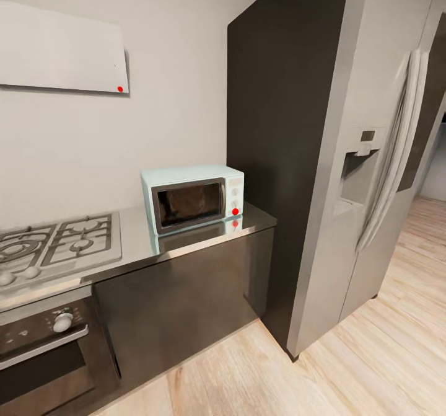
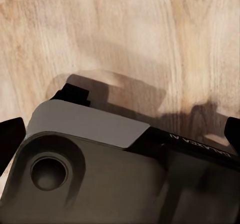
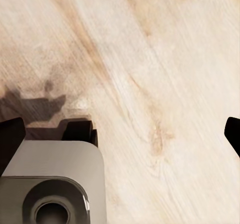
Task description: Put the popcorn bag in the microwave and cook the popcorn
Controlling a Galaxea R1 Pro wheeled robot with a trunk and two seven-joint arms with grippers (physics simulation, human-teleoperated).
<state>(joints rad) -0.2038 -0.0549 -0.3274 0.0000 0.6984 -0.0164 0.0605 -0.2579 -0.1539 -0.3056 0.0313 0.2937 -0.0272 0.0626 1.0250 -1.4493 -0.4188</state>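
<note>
Fingertips of the left gripper (image 2: 120,134) show as dark tips at opposite edges of the left wrist view, one finger (image 2: 10,139) on one side and the other at the far edge, so they stand wide apart with nothing between them. Below them lies the wooden floor (image 2: 150,34), pale planks crossed by a soft shadow, and a grey part of the robot's base (image 2: 90,174) with a round recess sits close under the camera.

The right gripper (image 3: 122,134) is likewise spread, one dark fingertip (image 3: 11,139) at each side of the right wrist view, holding nothing. Light wood grain runs beneath it, and the same kind of grey housing (image 3: 55,184) with a round socket rises at the near edge.

From the head camera, the microwave (image 1: 192,198) stands on the countertop (image 1: 186,239) at its right end, close to the wall behind it, door shut, dark glass facing the room, a red light on its white knob panel. Its mint body reflects in the glossy grey surface. Left of it, well apart, is a gas hob (image 1: 59,239) set into the worktop, with a built-in oven (image 1: 43,348) below and dark cabinets (image 1: 179,304) under the microwave. A white range hood (image 1: 62,50) hangs on the wall at far left. Just right of the countertop stands a tall steel refrigerator (image 1: 365,155) with a dispenser in its door. The popcorn bag cannot be found on the visible stretch of counter.
</note>
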